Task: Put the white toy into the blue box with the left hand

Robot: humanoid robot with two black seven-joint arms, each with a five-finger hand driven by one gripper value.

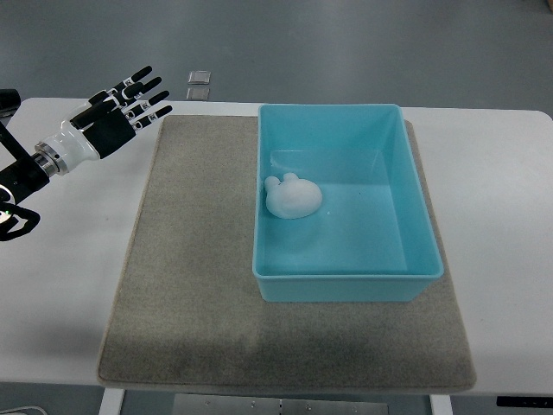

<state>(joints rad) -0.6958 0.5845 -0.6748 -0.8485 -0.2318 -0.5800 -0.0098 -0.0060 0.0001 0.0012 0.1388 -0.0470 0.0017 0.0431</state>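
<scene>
White toy (294, 197) inside blue box (416, 207)

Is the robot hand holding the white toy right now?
No, the left robot hand hovers open and empty at the table's far left, while the white rounded toy lies inside the blue plastic box.

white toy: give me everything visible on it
The white toy is a small rounded lump, matte and soft-looking, with two short nubs like ears or paws at its upper left. It lies on the floor of the blue box, against or very near the box's left wall, about halfway along it. Nothing holds it: the left hand is well away over the table's far left corner, fingers spread and empty. Finer details are too small to tell.
</scene>
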